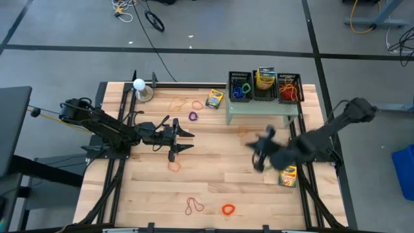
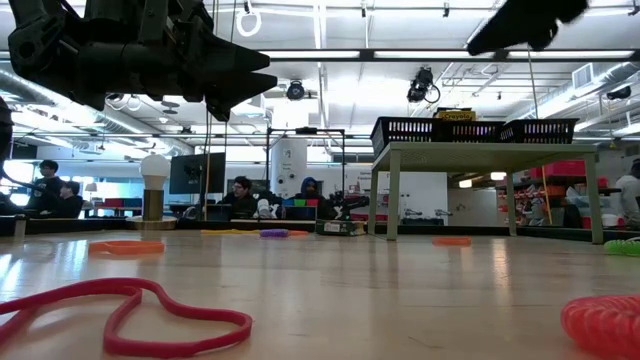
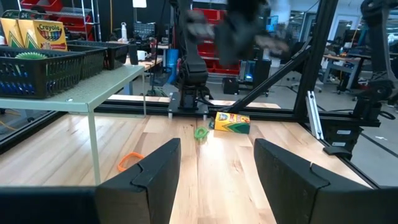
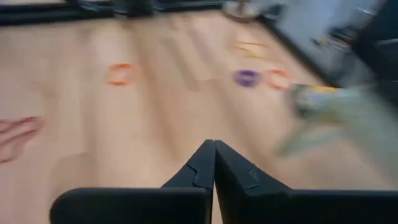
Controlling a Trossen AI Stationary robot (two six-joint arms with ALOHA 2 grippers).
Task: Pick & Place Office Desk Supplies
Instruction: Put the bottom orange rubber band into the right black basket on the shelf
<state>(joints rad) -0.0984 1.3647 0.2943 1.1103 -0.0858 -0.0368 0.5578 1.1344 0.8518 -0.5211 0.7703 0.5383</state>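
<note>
high view: yellow-and-green crayon box (image 1: 288, 176) flat beside empty pinched-shut right gripper (image 1: 261, 150); left gripper (image 1: 181, 138) half open

Yellow-and-green cardboard crayon boxes: one (image 1: 288, 175) flat near the table's right edge, one (image 1: 214, 98) beside the stand, one (image 1: 265, 77) upright in a basket. Purple ring (image 1: 193, 116), orange coil (image 1: 228, 209), thin red rubber-band loop (image 1: 193, 206) scattered flat on wood.
</note>
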